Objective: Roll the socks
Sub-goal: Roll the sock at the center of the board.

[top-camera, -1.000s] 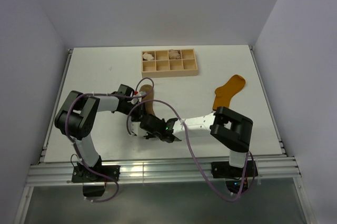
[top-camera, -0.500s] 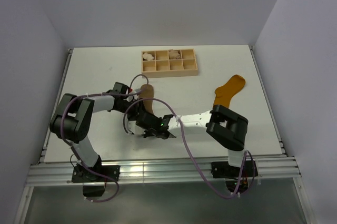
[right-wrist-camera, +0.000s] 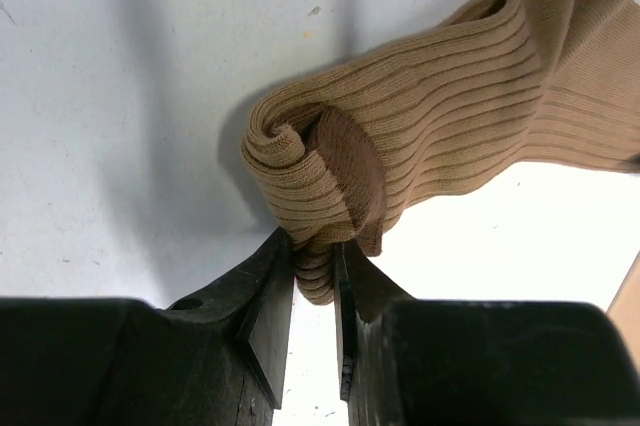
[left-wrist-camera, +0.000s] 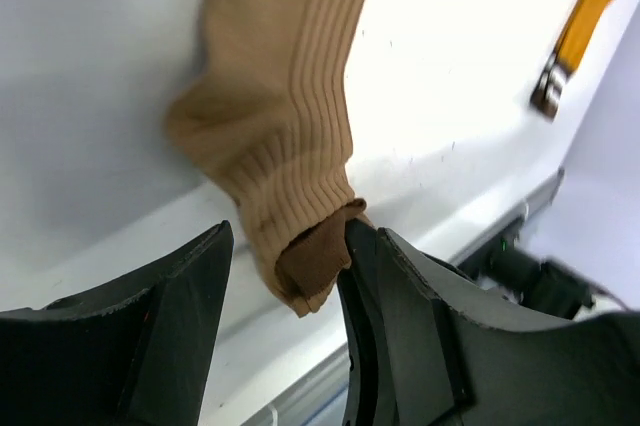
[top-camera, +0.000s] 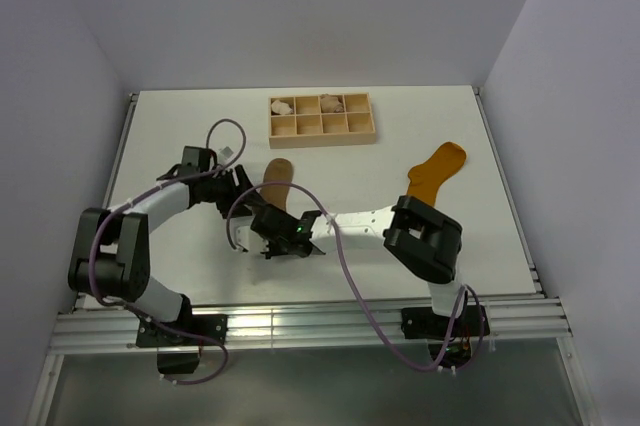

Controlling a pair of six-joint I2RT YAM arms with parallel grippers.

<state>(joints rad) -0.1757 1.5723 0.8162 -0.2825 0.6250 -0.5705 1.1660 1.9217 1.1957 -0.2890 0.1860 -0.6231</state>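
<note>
Tan-brown ribbed fabric sock point(top-camera: 277, 178), dark toe end part-rolled, near middle of white surface point(top-camera: 180, 126). Soft, limp: likely best gripped at roll. Right end effector point(right-wrist-camera: 313, 246) pinched on roll; left end effector point(left-wrist-camera: 288, 236) parted, empty.

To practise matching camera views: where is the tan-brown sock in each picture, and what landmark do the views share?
Top external: tan-brown sock left of centre on the table, near end hidden under the right tool.
Left wrist: from top centre down into the open left tool.
Right wrist: centre to upper right, rolled end pinched by the right tool.
Shared landmark: its dark brown toe, in both wrist views; hidden from above.
</note>
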